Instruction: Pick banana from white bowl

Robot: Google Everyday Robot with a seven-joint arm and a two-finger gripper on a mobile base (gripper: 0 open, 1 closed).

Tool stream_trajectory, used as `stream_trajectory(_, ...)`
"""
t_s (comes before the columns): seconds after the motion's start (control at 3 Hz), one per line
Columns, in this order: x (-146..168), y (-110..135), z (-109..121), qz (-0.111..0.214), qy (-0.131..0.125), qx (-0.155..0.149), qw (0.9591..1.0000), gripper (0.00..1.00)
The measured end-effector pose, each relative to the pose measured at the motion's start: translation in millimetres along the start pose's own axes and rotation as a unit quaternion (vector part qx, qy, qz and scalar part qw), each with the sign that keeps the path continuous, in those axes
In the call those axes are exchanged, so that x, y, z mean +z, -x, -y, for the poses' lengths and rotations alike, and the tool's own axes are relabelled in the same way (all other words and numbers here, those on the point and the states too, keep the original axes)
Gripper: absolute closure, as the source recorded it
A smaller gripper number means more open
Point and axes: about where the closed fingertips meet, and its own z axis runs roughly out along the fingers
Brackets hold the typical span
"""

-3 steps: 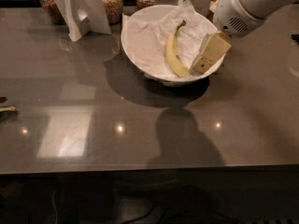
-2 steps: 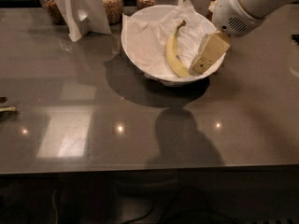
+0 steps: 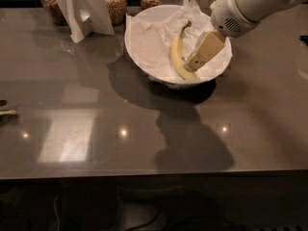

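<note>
"Camera view: where is the banana (image 3: pixel 177 52)?"

"In the white bowl (image 3: pixel 159 11), on the crumpled paper (image 3: pixel 149 42) that lines it. It lies right of the middle, curved, with its dark stem end pointing to the far rim and its other end near the front rim."

"And the gripper (image 3: pixel 191 67)?"

"It reaches down into the bowl from the right, at the end of the white arm (image 3: pixel 250 4). Its tan tip sits at the near end of the banana, touching it or just beside it. Whether it has closed on the fruit I cannot tell."

"Where does the bowl stand?"

"On the far side of the grey table (image 3: pixel 144 138). Behind it stand three jars (image 3: pixel 114 1) of brown grains, and a white folded card (image 3: pixel 84 8) to its left."

"Anything else?"

"The stem ends of more bananas at the left edge of the view, well apart from the bowl."
</note>
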Motion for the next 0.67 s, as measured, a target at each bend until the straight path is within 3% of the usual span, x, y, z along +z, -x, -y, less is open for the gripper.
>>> stream_trajectory(0.67,43.9,16.5,28.8,0.036,-0.027,0.036,0.9983,0.25)
